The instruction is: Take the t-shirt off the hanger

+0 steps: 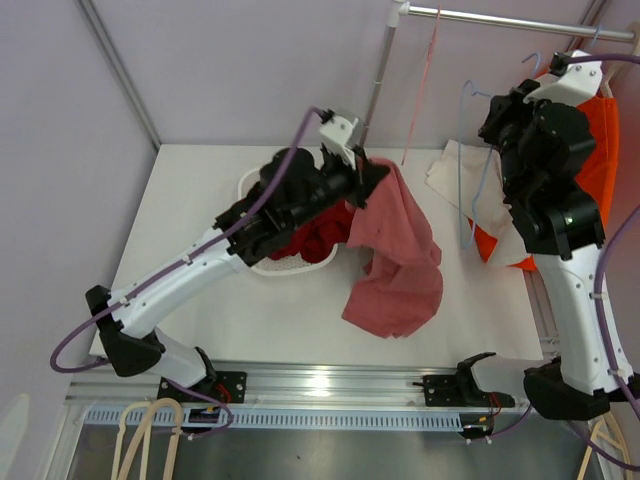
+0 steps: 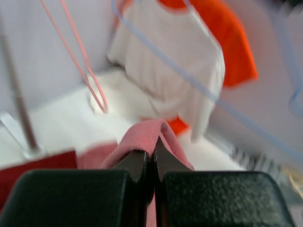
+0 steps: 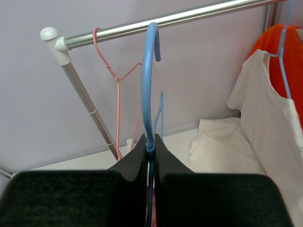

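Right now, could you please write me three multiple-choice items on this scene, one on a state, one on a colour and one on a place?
1. The left end effector is:
A) open
B) shut on the pink t-shirt
C) shut on nothing

2. The hanger held by the right end effector is:
A) blue
B) pink
C) white

3. The empty pink hanger is:
A) held by the left end effector
B) held by the right end effector
C) hooked on the rail

Answers:
1 B, its fingers pinch a fold of pink cloth.
2 A, the hook between its fingers is blue.
3 C, its hook loops over the rail, clear of both arms.
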You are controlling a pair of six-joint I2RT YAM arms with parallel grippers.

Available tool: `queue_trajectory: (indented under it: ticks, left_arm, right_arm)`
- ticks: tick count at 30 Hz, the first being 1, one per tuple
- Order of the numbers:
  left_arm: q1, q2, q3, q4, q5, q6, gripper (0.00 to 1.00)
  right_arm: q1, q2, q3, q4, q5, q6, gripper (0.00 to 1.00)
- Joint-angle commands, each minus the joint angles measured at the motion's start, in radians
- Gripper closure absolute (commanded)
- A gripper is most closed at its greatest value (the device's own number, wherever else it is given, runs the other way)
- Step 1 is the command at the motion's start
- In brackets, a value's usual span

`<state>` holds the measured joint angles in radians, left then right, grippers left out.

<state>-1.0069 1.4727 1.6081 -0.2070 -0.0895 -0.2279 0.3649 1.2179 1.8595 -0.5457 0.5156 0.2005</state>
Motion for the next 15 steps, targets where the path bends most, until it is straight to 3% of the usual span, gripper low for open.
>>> queue_trajectory:
  ticks: [1,5,9,15]
  left_arm:
    - [0.057,-0.031,0.119,0.11,-0.026,0.108,0.99]
    - [0.157,0.024,0.18,0.309,-0.062,0.199,0.99]
    - [0.263,0.153,0.38,0.261,-0.072,0.214,0.99]
    - [0.352,0.181,0.567,0.25,-0.079,0.327,0.99]
  right_arm:
    - [-0.026,0.034,0.03,0.141,-0.078,-0.056,1.0]
    - [-0.056,0.078,0.03,0.19,-0.138,-0.052,1.0]
    - [-0.104,0.129,0.038,0.239,-0.224,-0.065,1.0]
    - [-0.167,0.224,0.099,0.27,-0.284,-0.078,1.0]
